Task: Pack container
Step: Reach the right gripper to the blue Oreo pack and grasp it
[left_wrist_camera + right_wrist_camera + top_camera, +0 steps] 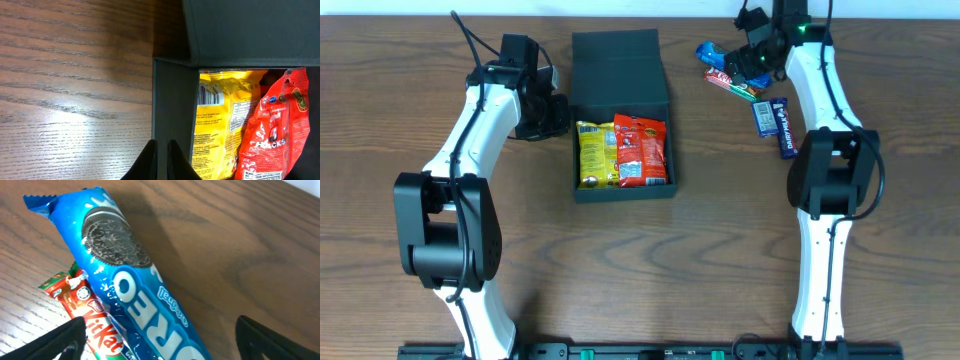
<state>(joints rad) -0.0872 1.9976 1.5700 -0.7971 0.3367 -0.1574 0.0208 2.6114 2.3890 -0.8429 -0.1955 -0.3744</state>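
The table (pixel 720 250) is seen in brown, streaked with darker wood grain; the container (pixel 618 60) is coloured a plain matte charcoal-teal; the yellow packet (pixel 220 125) is marked with white panels and a black barcode; the red packet (pixel 272 135) is printed with white lettering and a blue badge; the Oreo pack (pixel 125 280) is coloured bright blue, with white letters and a black-and-white biscuit pictured; the KitKat bar (pixel 90 317) is patterned in red, white and green; a squarish packet (pixel 768 117) and a long bar (pixel 787 140) are coloured dark blue; the left arm (pixel 470 130) and right arm (pixel 820 85) are finished in white with black joints.
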